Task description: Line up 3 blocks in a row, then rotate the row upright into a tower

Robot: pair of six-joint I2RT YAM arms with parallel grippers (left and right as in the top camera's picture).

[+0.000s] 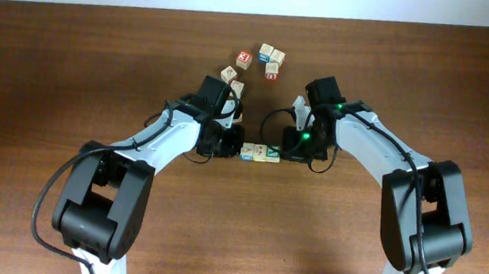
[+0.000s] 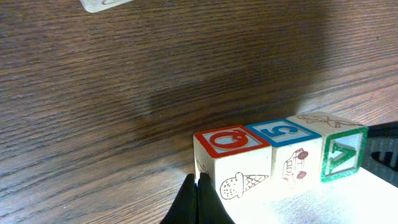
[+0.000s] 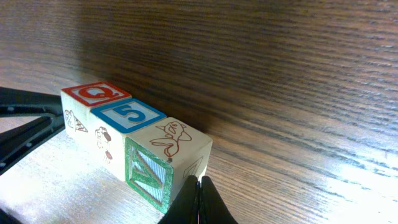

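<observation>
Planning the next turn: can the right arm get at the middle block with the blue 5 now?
Probably not from its side: the green-lettered block sits between the shut right fingers and the blue 5 block, touching it. From above, the way looks free.

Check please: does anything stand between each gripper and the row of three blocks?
Nothing visible does. The left gripper, shut, is right at the Q end of the row of three blocks; the right gripper, shut, is right at its V end.
</observation>
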